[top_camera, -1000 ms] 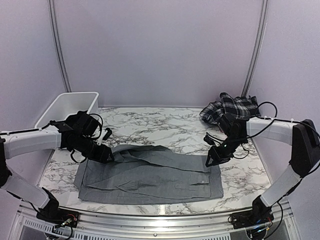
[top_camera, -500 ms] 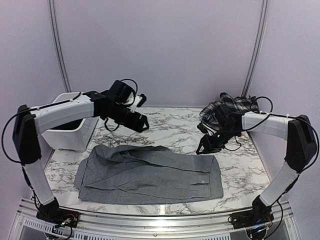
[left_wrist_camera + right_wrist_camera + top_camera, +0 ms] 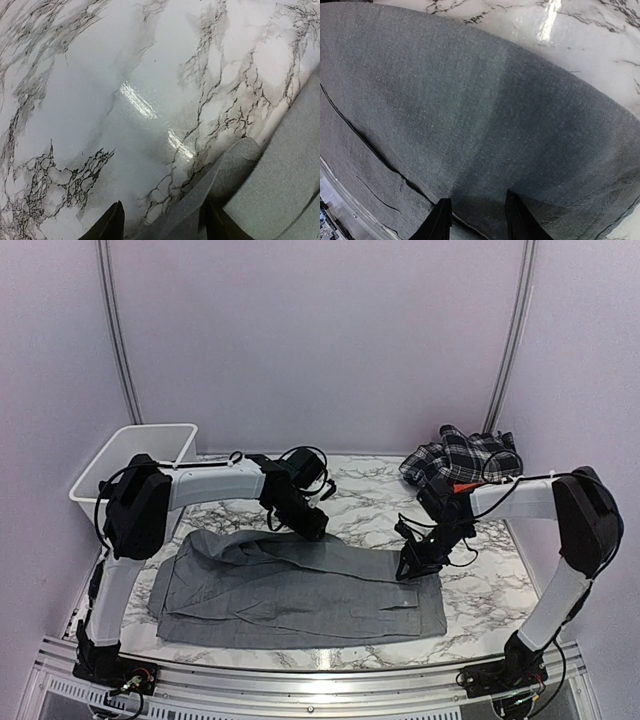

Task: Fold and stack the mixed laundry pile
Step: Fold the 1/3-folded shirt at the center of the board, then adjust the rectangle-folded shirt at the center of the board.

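A grey garment [image 3: 300, 590] lies spread flat across the near half of the marble table. My left gripper [image 3: 312, 527] is low at the middle of its far edge. In the left wrist view the left gripper [image 3: 162, 227] is open, and a raised fold of the grey garment [image 3: 280, 170] runs between its fingertips. My right gripper [image 3: 407, 565] sits at the garment's far right corner. In the right wrist view the right gripper [image 3: 479, 220] is open just above the flat grey garment [image 3: 470, 100]. The rest of the laundry pile, a black-and-white plaid piece [image 3: 462, 453] with dark cloth, is bunched at the back right.
A white plastic basket [image 3: 155, 428] stands at the back left corner. Bare marble table [image 3: 370, 500] shows between the garment's far edge and the back wall. Black cables loop off the right arm close to the plaid piece.
My left arm swung from the garment's left end, up past the basket, then down to the middle of its far edge. The right gripper shifted slightly and came down to the far right corner.
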You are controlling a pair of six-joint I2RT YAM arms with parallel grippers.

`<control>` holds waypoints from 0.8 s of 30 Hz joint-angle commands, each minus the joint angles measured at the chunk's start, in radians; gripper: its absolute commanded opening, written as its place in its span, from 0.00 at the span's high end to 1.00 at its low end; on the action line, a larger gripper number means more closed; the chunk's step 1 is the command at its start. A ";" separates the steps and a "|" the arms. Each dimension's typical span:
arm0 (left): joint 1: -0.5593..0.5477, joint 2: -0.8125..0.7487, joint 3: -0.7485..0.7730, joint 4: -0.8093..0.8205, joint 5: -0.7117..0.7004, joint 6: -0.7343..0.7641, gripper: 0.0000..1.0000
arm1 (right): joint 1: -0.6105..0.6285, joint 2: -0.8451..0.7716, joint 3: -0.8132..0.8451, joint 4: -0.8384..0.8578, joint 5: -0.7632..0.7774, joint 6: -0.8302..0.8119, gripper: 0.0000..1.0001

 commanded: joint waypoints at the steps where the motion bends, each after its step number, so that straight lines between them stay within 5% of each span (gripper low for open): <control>1: 0.006 0.048 0.052 -0.054 -0.049 0.026 0.53 | 0.007 0.012 -0.018 0.019 0.062 0.016 0.63; 5: 0.013 0.027 0.071 -0.069 -0.140 0.014 0.97 | 0.007 0.024 -0.038 0.020 0.073 0.019 0.62; 6: 0.019 0.005 0.073 -0.067 -0.162 0.000 1.00 | 0.007 0.029 -0.043 0.019 0.075 0.019 0.62; 17: 0.192 -0.355 -0.065 0.115 -0.310 -0.285 1.00 | 0.007 0.044 -0.107 0.030 0.095 0.025 0.62; 22: 0.257 -0.374 -0.126 0.131 -0.395 -0.429 1.00 | 0.007 0.024 -0.103 0.029 0.090 0.024 0.62; 24: 0.264 -0.354 -0.128 0.145 -0.386 -0.413 0.90 | 0.007 0.012 -0.089 0.025 0.079 0.019 0.62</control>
